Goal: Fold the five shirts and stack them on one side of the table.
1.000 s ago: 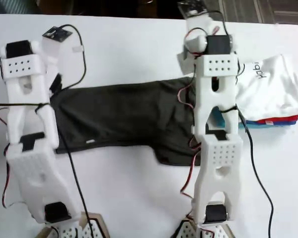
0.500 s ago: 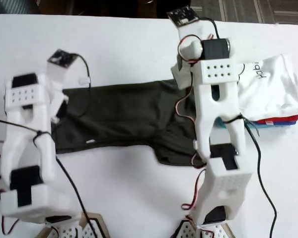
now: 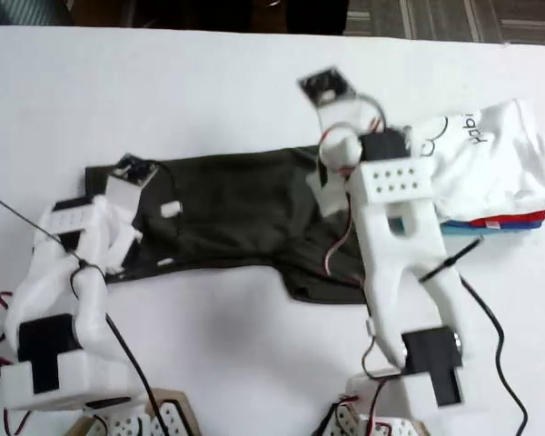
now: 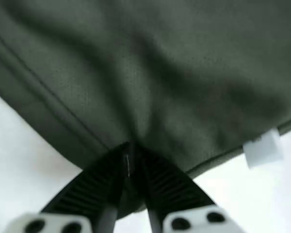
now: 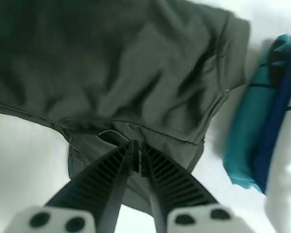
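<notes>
**A:** What's nearest the left pincer (image 4: 129, 158)?

**B:** Its jaws are clenched on the near hem of the dark green shirt (image 3: 227, 218), and the cloth puckers right at the tips. A small white tag (image 4: 263, 148) sits on the same hem, just to one side of that pincer. I can't make out any writing on it.

**A:** And the right pincer (image 5: 136, 150)?

**B:** It's closed too, hovering above the same shirt where a flap hangs lower than the rest. The shirt lies spread flat on the white surface (image 3: 209, 82) and stretches from one pincer to the other and on beyond both.

**A:** Is there any lettering farther out?

**B:** Yes. Past the right pincer, on its outer side, is the stack of folded shirts (image 3: 495, 221), with teal, blue and red layers under a white shirt (image 3: 490, 168). The white one carries dark print (image 3: 472, 127) near its edge.

**A:** What has changed over the last second?

**B:** Both arms have drawn back toward their bases, so the pincers have come from the shirt's far edge to its near hem. The shirt's outline looks much the same, and the stack has stayed put.
</notes>
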Motion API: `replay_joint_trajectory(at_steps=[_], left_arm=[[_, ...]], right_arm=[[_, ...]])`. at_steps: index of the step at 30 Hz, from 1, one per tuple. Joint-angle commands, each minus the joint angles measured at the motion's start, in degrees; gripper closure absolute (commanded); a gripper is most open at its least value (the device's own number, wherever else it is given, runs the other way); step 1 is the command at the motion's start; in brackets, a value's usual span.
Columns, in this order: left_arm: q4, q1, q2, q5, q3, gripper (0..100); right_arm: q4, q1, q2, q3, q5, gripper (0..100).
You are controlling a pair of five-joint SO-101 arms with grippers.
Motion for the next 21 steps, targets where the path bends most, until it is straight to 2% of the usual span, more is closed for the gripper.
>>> replay_joint_trajectory(at_steps=[1, 5, 12, 16, 21], left_arm=[[-3.25, 0.70, -2.90, 0.26, 2.24, 97], [-3.69, 0.62, -3.78, 0.26, 2.95, 97], [-3.78, 0.70, -3.96, 0.26, 3.21, 97], [-3.78, 0.70, -3.78, 0.35, 3.21, 97], [-3.78, 0.70, -3.69, 0.35, 3.12, 97]], right_arm=[[-10.33, -1.36, -6.37, 14.42, 0.18, 97.8], [-14.90, -3.65, -8.40, 23.82, 0.18, 97.8], [-19.82, -6.73, -8.13, 30.51, 0.18, 97.8], [-17.63, -8.31, -8.75, 32.35, 0.53, 97.8], [-11.56, -8.57, -9.71, 31.38, 7.91, 97.8]])
